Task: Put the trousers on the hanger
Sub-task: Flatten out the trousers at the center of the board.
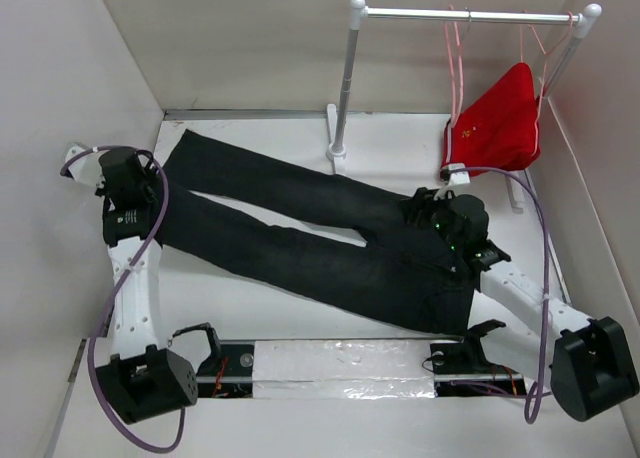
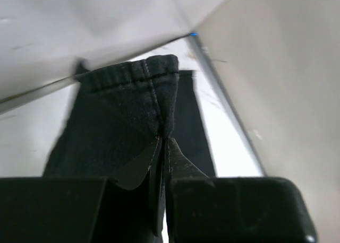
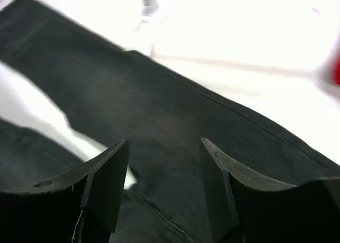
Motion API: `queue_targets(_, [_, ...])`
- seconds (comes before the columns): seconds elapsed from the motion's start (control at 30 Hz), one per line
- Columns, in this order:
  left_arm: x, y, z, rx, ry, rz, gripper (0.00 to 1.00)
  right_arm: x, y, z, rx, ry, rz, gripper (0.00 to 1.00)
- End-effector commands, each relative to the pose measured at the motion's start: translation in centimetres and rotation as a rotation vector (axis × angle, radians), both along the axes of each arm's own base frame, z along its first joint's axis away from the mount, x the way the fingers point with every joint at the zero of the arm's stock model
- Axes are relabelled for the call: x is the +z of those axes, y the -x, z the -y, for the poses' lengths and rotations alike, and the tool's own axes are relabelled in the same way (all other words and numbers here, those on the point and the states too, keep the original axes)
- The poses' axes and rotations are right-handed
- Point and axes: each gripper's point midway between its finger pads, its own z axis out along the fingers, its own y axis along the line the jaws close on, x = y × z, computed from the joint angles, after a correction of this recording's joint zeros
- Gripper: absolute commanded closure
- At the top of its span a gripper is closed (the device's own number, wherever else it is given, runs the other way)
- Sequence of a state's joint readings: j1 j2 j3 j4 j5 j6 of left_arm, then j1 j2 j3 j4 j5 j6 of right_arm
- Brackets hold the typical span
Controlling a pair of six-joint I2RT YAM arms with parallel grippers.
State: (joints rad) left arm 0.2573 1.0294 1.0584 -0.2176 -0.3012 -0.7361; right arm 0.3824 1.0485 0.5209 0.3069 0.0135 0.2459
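Closest to the lens in the left wrist view, the left gripper (image 2: 163, 143) had its two black fingers pressed together on the stitched hem of one leg of the trousers (image 2: 133, 110), the cloth pinched into a fold between them; seen from above, that gripper sat at the far left of the table (image 1: 400, 148), at the cuff ends. From there the trousers lay spread out, both legs running rightward to the waistband near the right arm. Over the upper legs, close to where they join, the right gripper (image 3: 164, 163) hovered with its fingers wide apart and nothing between them; whether it touched the cloth could not be told. Farther right and back, the hanger (image 1: 459, 78) hung bare on the rail (image 1: 460, 14), beside red shorts (image 1: 500, 123) on the same rail; it was well apart from the left gripper. The step in hand looked like spreading the trousers out flat; the next move probably called for the left gripper to open and let go of the leg, leaving the trousers lying flat before any reach for the hanger.
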Motion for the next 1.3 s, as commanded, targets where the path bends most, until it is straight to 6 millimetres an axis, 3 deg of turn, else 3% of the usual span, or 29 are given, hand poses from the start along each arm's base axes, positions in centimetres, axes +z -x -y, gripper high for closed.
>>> queue_targets(0.0, [-3.0,1.3,-2.7,0.155,-0.036,-0.116,1.0,1.8,-0.5,2.1,-0.083,-0.048,0.05,0.39])
queue_targets(0.03, [-5.1,1.5,-3.7,0.207,-0.049,-0.189,1.0,2.0,-0.3,2.0,-0.076,-0.052,0.053,0.39])
queue_targets(0.13, [-7.8,0.9,-4.9,0.25,-0.077,-0.29,1.0,2.8,0.0,1.8,-0.057,-0.064,0.075,0.39])
queue_targets(0.3, [-10.1,-0.9,-6.2,0.279,-0.095,-0.38,1.0,3.0,0.4,1.9,-0.057,-0.063,0.077,0.39])
queue_targets(0.33, [-10.7,-1.9,-6.6,0.281,-0.103,-0.409,0.96,3.1,0.5,2.1,-0.061,-0.062,0.079,0.39])
queue_targets(0.43, [-11.3,-3.1,-7.3,0.285,-0.118,-0.486,0.8,2.8,0.5,2.4,-0.077,-0.059,0.074,0.49])
queue_targets(0.47, [-11.1,-3.4,-7.5,0.28,-0.13,-0.49,0.77,2.7,0.6,2.4,-0.077,-0.058,0.072,0.76])
queue_targets(0.5, [-11.1,-3.6,-7.2,0.271,-0.135,-0.501,0.76,2.5,0.6,2.4,-0.079,-0.056,0.065,0.94])
queue_targets(0.53, [-10.4,-4.2,-6.4,0.249,-0.135,-0.479,0.73,2.3,0.6,2.7,-0.094,-0.05,0.056,1.0])
queue_targets(0.6, [-9.1,-5.2,-4.8,0.197,-0.144,-0.415,0.72,1.2,0.7,3.5,-0.136,-0.034,0.024,1.0])
queue_targets(0.63, [-8.1,-5.7,-2.4,0.127,-0.14,-0.367,0.71,0.5,0.6,4.3,-0.171,-0.032,0.01,1.0])
queue_targets(0.73, [-5.8,-6.8,2.2,0.007,-0.133,-0.234,0.61,-0.5,0.3,5.4,-0.218,-0.057,-0.012,1.0])
queue_targets(0.77, [-5.1,-7.2,5.3,-0.062,-0.132,-0.202,0.61,-1.1,0.2,6.6,-0.256,-0.062,-0.027,0.96])
queue_targets(0.8, [-4.3,-7.4,7.0,-0.099,-0.127,-0.161,0.61,-1.6,0.2,7.4,-0.286,-0.063,-0.038,0.92])
queue_targets(0.83, [-3.8,-6.8,8.9,-0.147,-0.107,-0.118,0.62,-2.1,0.2,8.2,-0.32,-0.074,-0.05,0.86])
queue_targets(0.87, [-3.7,-6.7,12.9,-0.25,-0.096,-0.081,0.62,-3.0,0.3,10.0,-0.376,-0.075,-0.068,0.65])
queue_targets(0.9, [-2.6,-6.8,15.4,-0.315,-0.075,-0.005,0.63,-3.4,0.3,10.8,-0.408,-0.082,-0.073,0.55])
queue_targets(0.97, [-3.8,-5.3,20.7,-0.501,-0.025,0.048,0.73,-4.5,0.4,12.9,-0.492,-0.098,-0.098,0.3])
queue_targets(1.0, [-2.7,-4.7,25.1,-0.627,-0.003,0.128,0.79,-5.6,0.7,14.9,-0.557,-0.103,-0.129,0.27])
queue_targets(1.03, [-4.4,-3.7,27.3,-0.707,0.019,0.106,0.9,-6.3,0.9,15.6,-0.582,-0.116,-0.155,0.24])
queue_targets(1.1, [-5.4,-2.0,31.7,-0.846,0.025,0.096,0.98,-7.5,1.6,18.1,-0.661,-0.133,-0.194,0.23])
queue_targets(1.27, [-9.2,1.7,35.2,-0.987,0.013,0.053,1.0,-9.0,2.7,20.9,-0.737,-0.169,-0.254,0.23])
